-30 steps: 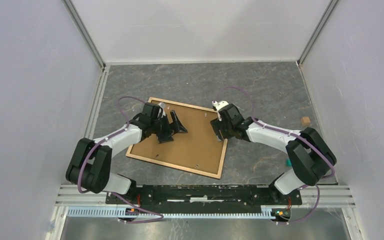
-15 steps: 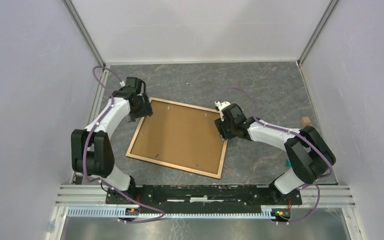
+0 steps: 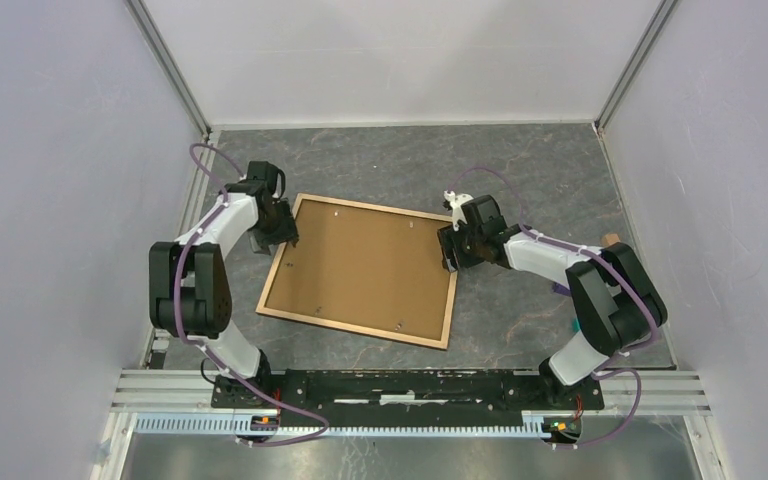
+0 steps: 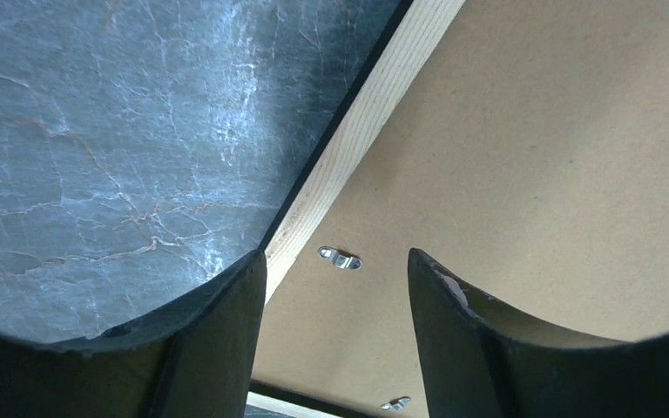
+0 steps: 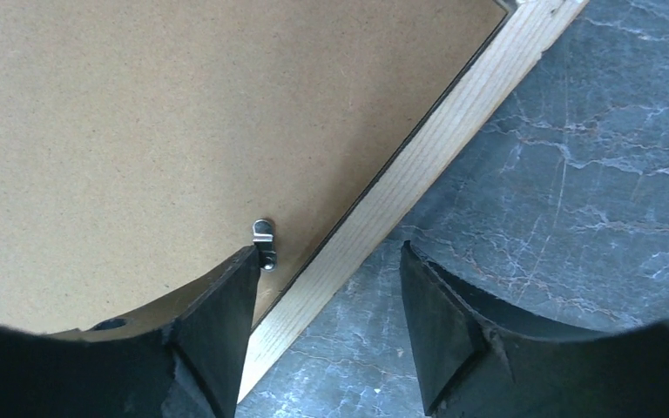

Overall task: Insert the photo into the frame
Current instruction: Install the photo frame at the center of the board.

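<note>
frame (image 3: 350, 328) lies back-up at centre of picture, slightly skewed, with the brown board (image 3: 360, 265) seated inside its rails. photo not visible anywhere; may be under the board, can't tell.

left hand (image 3: 282, 236) is low at the frame's upper left corner, right hand (image 3: 449, 250) at the right rail near the upper right corner. both released, fingers apart, nothing held. left one spans rail edge and board with a clip (image 4: 340, 259) between its fingers. right one straddles the rail, other clip (image 5: 264, 237) just beside its inner finger.

my read: we're at the clip stage, locking the board in or freeing it, can't say which. next move needs one fingertip on a clip tab and a small turn, pressing lightly so the loose frame doesn't slide.

surface (image 3: 380, 160) is a dark grey marbled mat, with a small brown block (image 3: 611, 241) at its right edge. plain pale walls (image 3: 60, 200) on three sides, base rail (image 3: 160, 385) along the bottom.
</note>
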